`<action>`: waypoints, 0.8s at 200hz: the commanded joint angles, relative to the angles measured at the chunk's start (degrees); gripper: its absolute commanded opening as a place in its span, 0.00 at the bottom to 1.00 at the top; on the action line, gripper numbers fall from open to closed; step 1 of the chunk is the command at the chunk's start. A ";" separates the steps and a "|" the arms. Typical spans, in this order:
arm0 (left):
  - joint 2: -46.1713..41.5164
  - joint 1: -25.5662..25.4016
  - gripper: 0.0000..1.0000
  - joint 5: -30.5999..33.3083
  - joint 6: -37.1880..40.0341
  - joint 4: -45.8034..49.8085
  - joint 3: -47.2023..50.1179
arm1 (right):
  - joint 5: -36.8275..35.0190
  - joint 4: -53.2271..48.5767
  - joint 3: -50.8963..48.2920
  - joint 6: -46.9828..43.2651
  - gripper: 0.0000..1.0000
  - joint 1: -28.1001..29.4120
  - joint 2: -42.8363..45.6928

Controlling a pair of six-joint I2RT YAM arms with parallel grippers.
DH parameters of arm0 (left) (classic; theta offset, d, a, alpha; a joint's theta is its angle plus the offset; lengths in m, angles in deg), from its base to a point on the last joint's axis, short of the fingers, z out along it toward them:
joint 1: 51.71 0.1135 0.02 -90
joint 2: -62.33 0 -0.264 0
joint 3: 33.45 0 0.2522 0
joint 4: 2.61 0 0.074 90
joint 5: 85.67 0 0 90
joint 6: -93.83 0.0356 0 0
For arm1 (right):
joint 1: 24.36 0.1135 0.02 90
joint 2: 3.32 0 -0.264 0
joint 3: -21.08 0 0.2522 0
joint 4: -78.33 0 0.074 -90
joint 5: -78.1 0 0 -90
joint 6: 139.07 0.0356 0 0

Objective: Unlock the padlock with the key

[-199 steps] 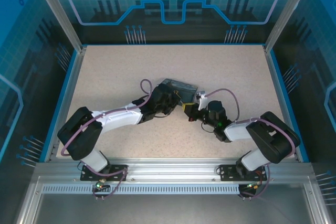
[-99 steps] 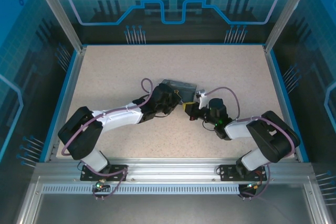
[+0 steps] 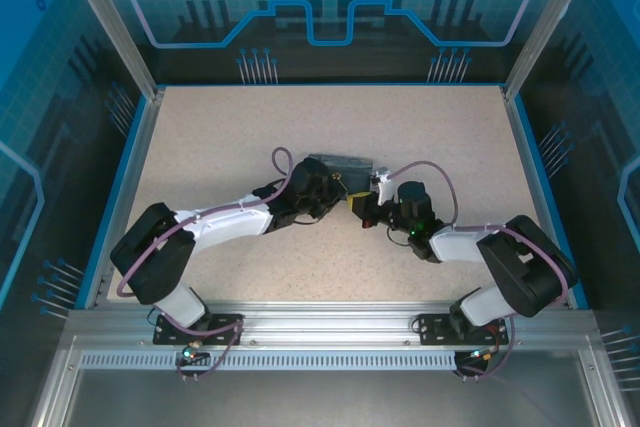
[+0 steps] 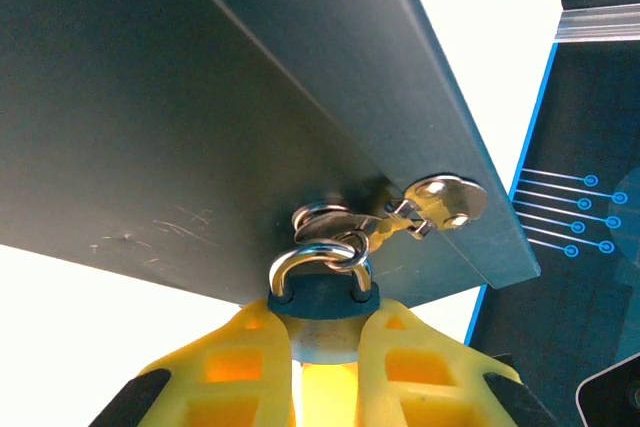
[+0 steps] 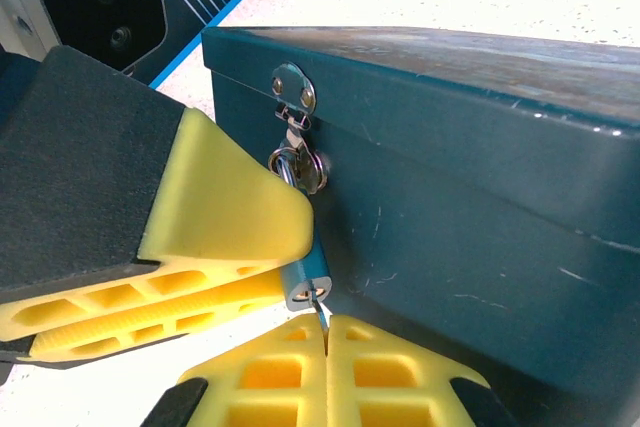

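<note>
Your left fingers [image 4: 240,367] clamp the padlock [image 4: 322,299] on the box [image 5: 450,167]. Your right fingers [image 5: 270,377] pinch the key [image 5: 321,313] at its keyhole. The shackle [image 4: 320,259] looks closed, so turning remains.

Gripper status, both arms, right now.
left gripper: closed, holding the padlock by its body.
right gripper: closed, pinching the key at the padlock's bottom end.

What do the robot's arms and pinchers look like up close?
Both the left arm and right arm have white shells with bulky black joints, and a purplish-grey cable loops along each. The left gripper and right gripper end in chunky yellow fingers with hollow ribbed cells, mounted on black.
</note>
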 commanded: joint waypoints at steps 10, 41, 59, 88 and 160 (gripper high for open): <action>1.02 -1.28 0.12 -5.84 1.01 0.28 -1.00 | -1.56 2.46 2.55 -0.72 0.00 -0.96 0.74; 1.31 -1.33 0.12 -6.07 0.99 -0.29 -1.55 | -0.97 4.93 2.29 1.56 0.00 -1.49 -0.30; 1.22 -1.32 0.12 -5.91 1.39 -0.40 -1.38 | 0.52 5.52 2.58 4.84 0.00 -2.61 -0.50; 1.05 -1.28 0.12 -5.71 1.71 -3.89 0.25 | 4.49 4.22 3.68 12.81 0.00 -4.44 -1.06; 0.17 -1.25 0.12 -5.18 3.35 -4.53 1.42 | 10.96 14.30 1.41 29.39 0.00 -7.82 -7.08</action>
